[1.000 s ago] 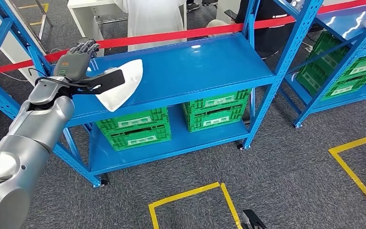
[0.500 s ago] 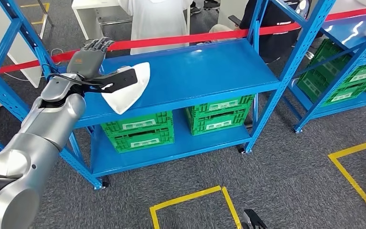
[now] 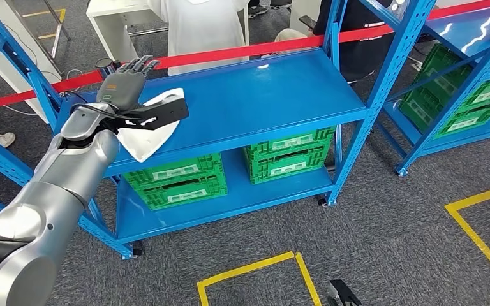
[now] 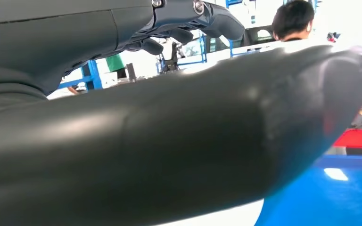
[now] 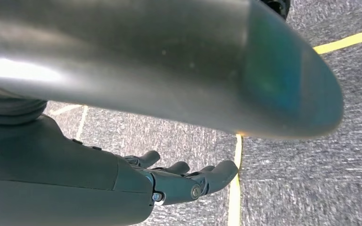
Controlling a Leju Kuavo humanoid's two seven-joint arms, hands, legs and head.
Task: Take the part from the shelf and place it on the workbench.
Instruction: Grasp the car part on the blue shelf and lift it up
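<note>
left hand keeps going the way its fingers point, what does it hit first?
Probably the red tape barrier strung behind the shelf. The left hand points away from the robot over the top shelf's back edge, above the white part. Depth is unclear, so it might pass above the tape.

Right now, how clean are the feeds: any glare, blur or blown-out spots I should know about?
Head view: sharp, with small glare patches on the blue shelf. Left wrist view: the left hand is a close, soft-focus mass, and the background is overexposed white. Right wrist view: the right hand is in focus against the carpet, under a blurred near part with a bright highlight.
</note>
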